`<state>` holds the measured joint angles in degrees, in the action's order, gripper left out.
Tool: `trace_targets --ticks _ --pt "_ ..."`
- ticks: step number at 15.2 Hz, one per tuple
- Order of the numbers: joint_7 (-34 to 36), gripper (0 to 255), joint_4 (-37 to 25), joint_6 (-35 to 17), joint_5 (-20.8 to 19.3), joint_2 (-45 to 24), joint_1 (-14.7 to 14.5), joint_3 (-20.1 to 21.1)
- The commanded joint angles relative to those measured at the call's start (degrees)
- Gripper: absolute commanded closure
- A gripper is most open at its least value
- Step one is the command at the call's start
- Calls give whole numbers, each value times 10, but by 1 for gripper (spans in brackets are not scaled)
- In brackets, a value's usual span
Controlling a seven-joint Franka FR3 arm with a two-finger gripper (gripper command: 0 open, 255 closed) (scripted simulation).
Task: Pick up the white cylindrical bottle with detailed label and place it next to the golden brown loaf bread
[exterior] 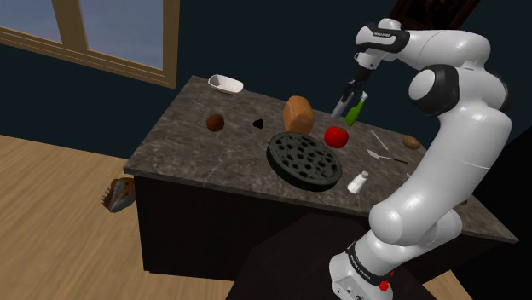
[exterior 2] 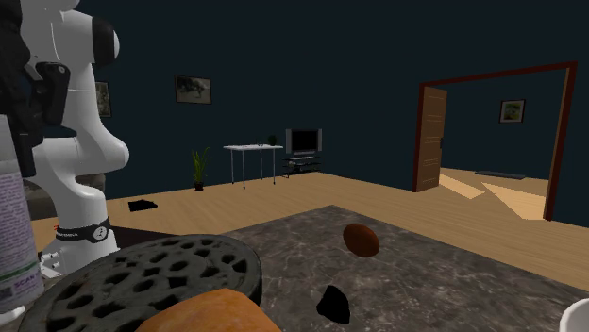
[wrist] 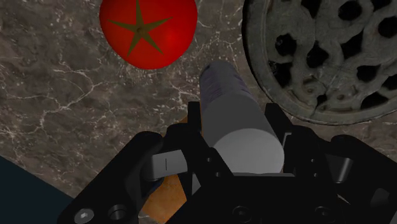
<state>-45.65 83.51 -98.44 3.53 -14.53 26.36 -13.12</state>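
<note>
My gripper is shut on the white cylindrical bottle, which hangs tilted above the dark marble counter. In the wrist view the black fingers clasp the pale bottle on both sides. The golden brown loaf stands on the counter a short way toward the shoulder view's left of the bottle. An orange-brown patch of the loaf shows under the hand. In the second exterior view the labelled bottle is at the far left and the loaf at the bottom edge.
A red tomato and a round perforated trivet lie in front of the bottle. A green bottle stands right beside the gripper. A small shaker, cutlery, a brown ball and a white bowl also sit on the counter.
</note>
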Motion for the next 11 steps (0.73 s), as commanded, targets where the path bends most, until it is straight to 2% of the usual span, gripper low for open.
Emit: trace_targets --ticks 1,11 --pt "0 255 18 -17 0 2 0 0" --pt "-2 255 92 -93 1 -1 -2 1"
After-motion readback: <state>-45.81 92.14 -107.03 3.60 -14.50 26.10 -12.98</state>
